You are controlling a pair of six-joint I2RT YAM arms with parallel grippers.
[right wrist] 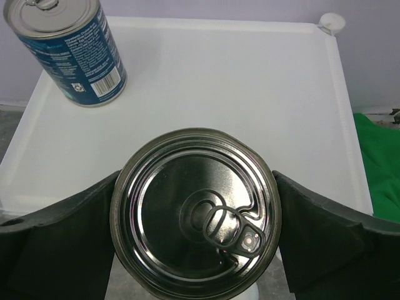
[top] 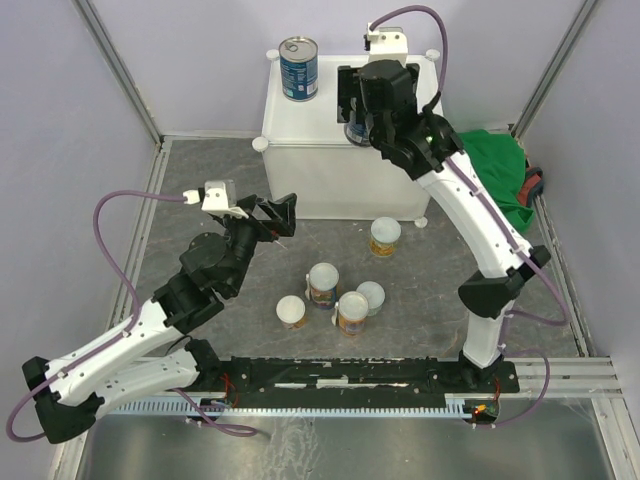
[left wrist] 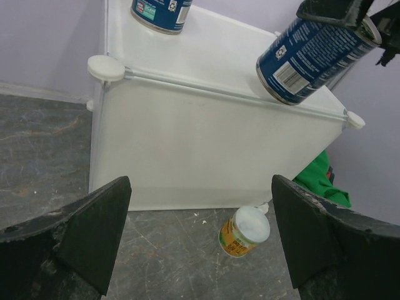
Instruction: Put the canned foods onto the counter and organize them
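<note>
Top external view: we see the white counter (top: pixel 335 180) carrying one upright blue can (top: pixel 298 68) at its far left corner, pull-tab lid sealed, so its contents are hidden. A second blue can (top: pixel 356 131) sits near the counter's front right edge, clamped in the right gripper (top: pixel 362 118). In the right wrist view we look straight down on this can's unopened lid (right wrist: pixel 195 215), with the two dark fingers (right wrist: pixel 59 244) pressed against its opposite sides. The left wrist view shows the same can (left wrist: pixel 312 59) tilted over the counter's front rail; we cannot tell whether its base touches the top. Five yellow-labelled cans stand on the grey floor (top: pixel 200 190) before the counter: one (top: pixel 385 237) near its front right foot, four (top: pixel 323 284) clustered closer to the arm bases. The left gripper (top: pixel 268 215) hangs over the floor facing the counter, its jaws spread wide and holding nothing. A green cloth (top: pixel 500 175) lies right of the counter.
</note>
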